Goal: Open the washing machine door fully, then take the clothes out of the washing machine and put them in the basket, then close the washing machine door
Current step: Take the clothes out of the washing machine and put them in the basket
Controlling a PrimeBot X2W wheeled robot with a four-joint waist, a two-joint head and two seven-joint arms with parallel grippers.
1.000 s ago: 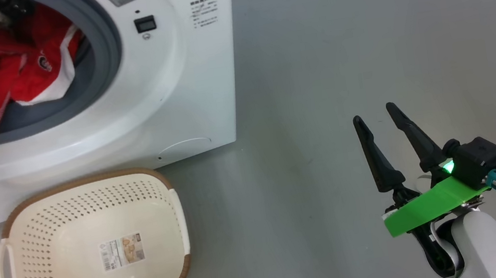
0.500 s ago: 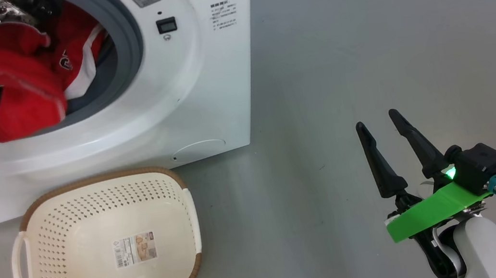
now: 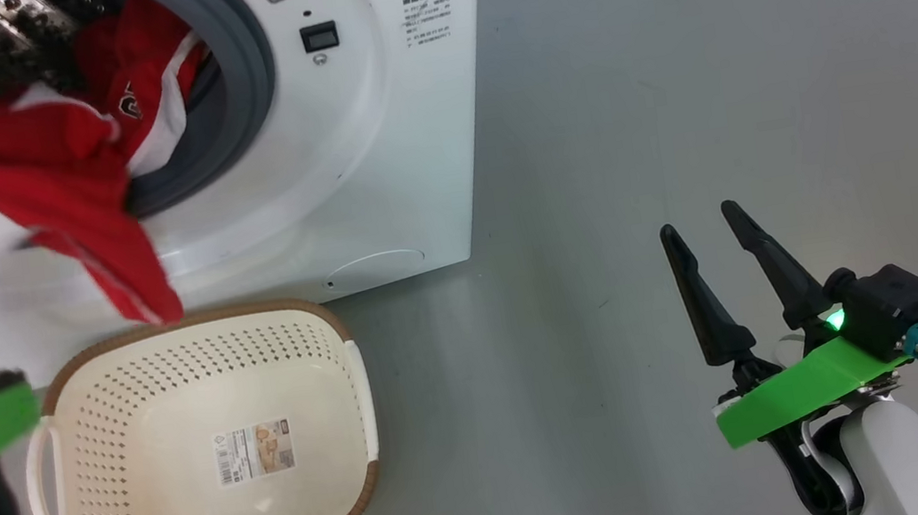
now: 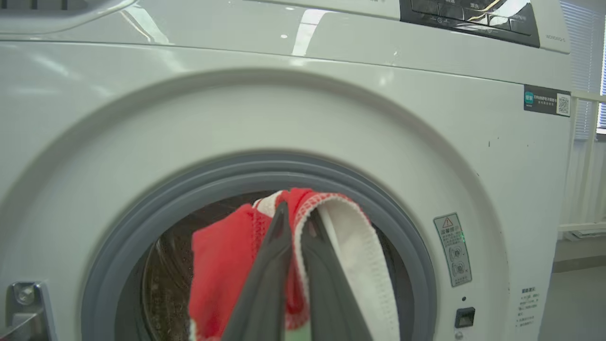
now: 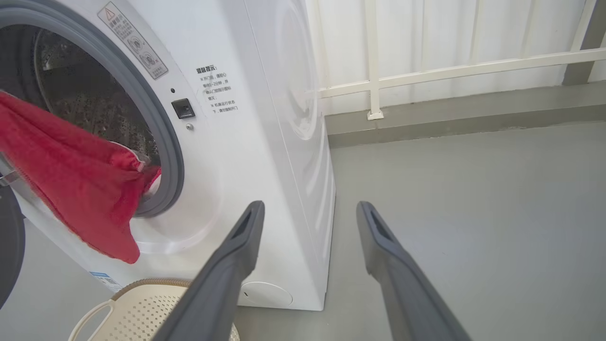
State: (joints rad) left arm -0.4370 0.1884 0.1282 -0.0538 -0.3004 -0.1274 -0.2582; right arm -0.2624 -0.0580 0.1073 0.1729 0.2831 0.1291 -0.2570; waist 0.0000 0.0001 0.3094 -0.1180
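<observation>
The washing machine stands open, and a strip of the washing machine door's black rim shows beside the hinge. My left gripper is shut on red clothes with white trim, in front of the grey gasket. That garment stretches out of the drum and hangs down to the far rim of the basket. More red and white clothes lie inside the drum. My right gripper is open and empty over the floor, well right of the machine, and its fingers are spread wide.
The cream basket sits on the grey floor right against the machine's front, with a paper sticker on its bottom. A white railing and wall run behind the machine's right side.
The head camera has shifted. My left gripper has drawn back and up, pulling the red garment out of the drum until it hangs over the basket's far rim. The right arm has stayed put.
</observation>
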